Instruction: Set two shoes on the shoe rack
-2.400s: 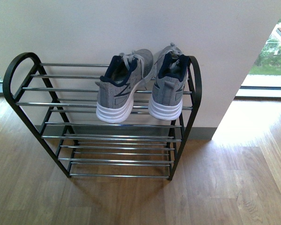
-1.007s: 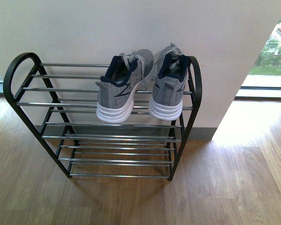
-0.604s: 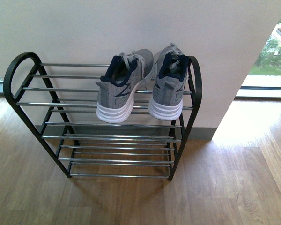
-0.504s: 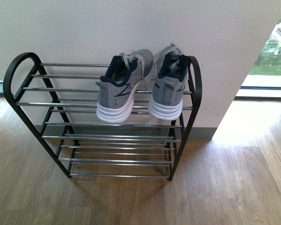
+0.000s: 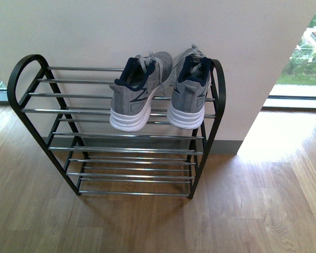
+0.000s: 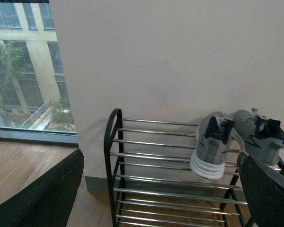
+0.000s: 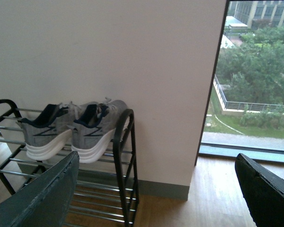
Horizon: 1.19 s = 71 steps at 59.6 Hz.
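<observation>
Two grey mesh shoes with white soles stand side by side on the top tier of the shoe rack, heels toward me: the left shoe and the right shoe against the rack's right loop. The left wrist view shows both shoes on the rack. My left gripper hangs open and empty, well back from the rack. In the right wrist view the pair sits beyond the open, empty right gripper. Neither gripper appears in the front view.
The rack stands against a white wall on a wooden floor. Its three lower tiers hold nothing. Floor-length windows flank the wall on both sides.
The rack and shoes sit slightly higher in the front view than before, so the camera has shifted a little. The shoes have not moved on the rack.
</observation>
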Motion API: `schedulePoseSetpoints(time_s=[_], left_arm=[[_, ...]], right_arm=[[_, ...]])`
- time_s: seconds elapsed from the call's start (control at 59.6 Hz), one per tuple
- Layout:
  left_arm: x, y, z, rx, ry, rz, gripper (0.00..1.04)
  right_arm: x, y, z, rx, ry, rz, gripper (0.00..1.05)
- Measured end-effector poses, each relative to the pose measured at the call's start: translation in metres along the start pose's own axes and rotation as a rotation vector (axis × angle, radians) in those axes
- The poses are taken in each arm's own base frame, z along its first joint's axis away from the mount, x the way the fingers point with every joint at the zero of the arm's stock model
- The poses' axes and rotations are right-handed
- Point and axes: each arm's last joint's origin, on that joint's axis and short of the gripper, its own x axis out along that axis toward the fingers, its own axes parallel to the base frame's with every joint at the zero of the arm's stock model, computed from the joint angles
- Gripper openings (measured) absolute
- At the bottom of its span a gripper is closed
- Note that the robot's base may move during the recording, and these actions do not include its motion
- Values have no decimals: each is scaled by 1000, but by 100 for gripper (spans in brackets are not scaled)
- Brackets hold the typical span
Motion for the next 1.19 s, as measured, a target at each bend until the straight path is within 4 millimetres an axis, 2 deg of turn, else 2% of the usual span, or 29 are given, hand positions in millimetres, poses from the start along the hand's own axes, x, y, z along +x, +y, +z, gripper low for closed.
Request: schedulePoseSetpoints(time_s=[1.192], left_arm=[[0, 0, 0, 1, -1, -1, 95]], right_arm=[[0, 0, 0, 0, 3, -2, 95]])
